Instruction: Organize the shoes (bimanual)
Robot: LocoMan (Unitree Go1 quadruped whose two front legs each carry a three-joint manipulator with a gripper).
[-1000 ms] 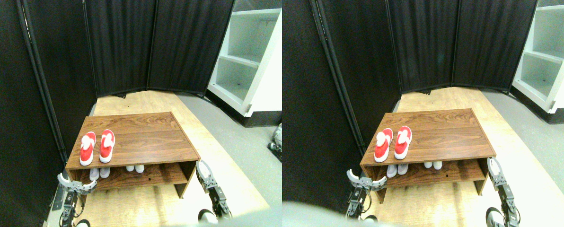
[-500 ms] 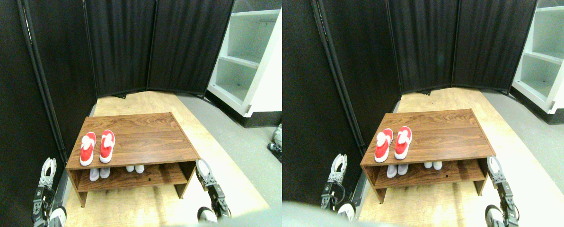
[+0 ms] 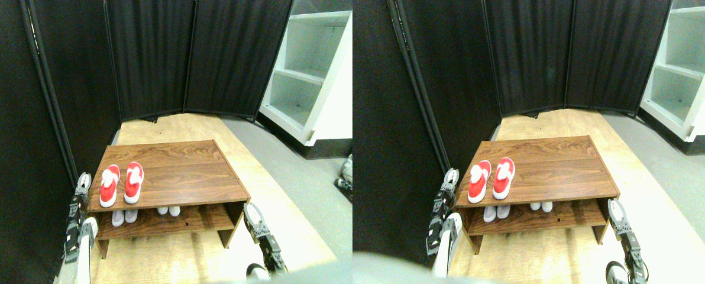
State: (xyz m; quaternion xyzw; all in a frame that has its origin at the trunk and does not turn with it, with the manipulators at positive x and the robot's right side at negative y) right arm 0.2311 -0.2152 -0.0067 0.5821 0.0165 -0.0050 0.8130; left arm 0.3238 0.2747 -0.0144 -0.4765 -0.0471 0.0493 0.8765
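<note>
A pair of red shoes (image 3: 120, 183) with white trim stands side by side at the left end of the top of a low wooden shoe rack (image 3: 181, 177). On the lower shelf, the pale toes of one pair (image 3: 124, 216) show under the red ones. The white toes of another pair (image 3: 168, 210) show near the middle; the rest of these shoes is hidden under the top board. My left gripper (image 3: 83, 181) is raised beside the rack's left edge, close to the left red shoe. My right gripper (image 3: 250, 213) sits by the rack's right front corner.
Black folding screens (image 3: 151, 59) close off the left and the back. A white shelving unit (image 3: 311, 77) stands at the right rear on grey floor. The rack rests on a pale wooden floor panel (image 3: 169, 254).
My left manipulator has swung out from in front of the rack's left front corner and risen alongside the rack's left edge, level with the top board. The right manipulator has barely moved. The shoes are unmoved.
</note>
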